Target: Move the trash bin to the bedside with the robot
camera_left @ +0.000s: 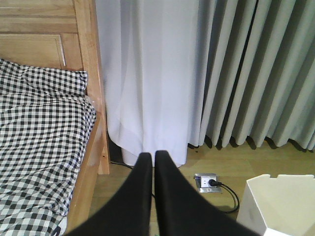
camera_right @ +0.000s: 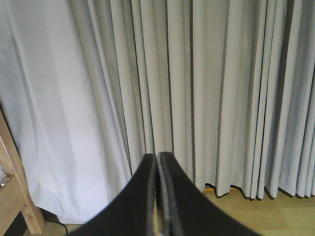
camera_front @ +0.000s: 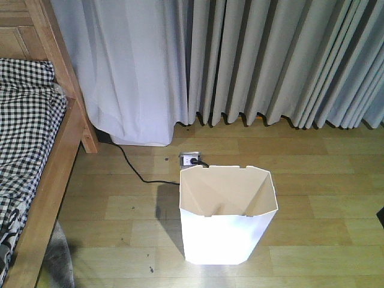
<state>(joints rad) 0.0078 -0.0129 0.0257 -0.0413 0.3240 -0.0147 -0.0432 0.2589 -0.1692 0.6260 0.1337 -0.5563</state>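
The white trash bin (camera_front: 228, 216) stands upright and empty on the wooden floor, right of the bed (camera_front: 36, 144) with a gap of floor between them. Its rim corner also shows in the left wrist view (camera_left: 283, 204) at the lower right. The bed has a light wooden frame and black-and-white checked bedding (camera_left: 39, 132). My left gripper (camera_left: 153, 156) is shut and empty, held above the floor between the bed and the bin. My right gripper (camera_right: 157, 156) is shut and empty, facing the curtains. Neither gripper touches the bin. Only the tip of my right gripper shows in the front view, at the right edge.
Grey curtains (camera_front: 270, 60) hang along the far wall. A floor socket (camera_front: 191, 159) with a black cable (camera_front: 135, 168) lies just behind the bin, the cable running left toward the bed leg (camera_front: 90, 141). A grey fuzzy object (camera_front: 57, 261) sits at the lower left.
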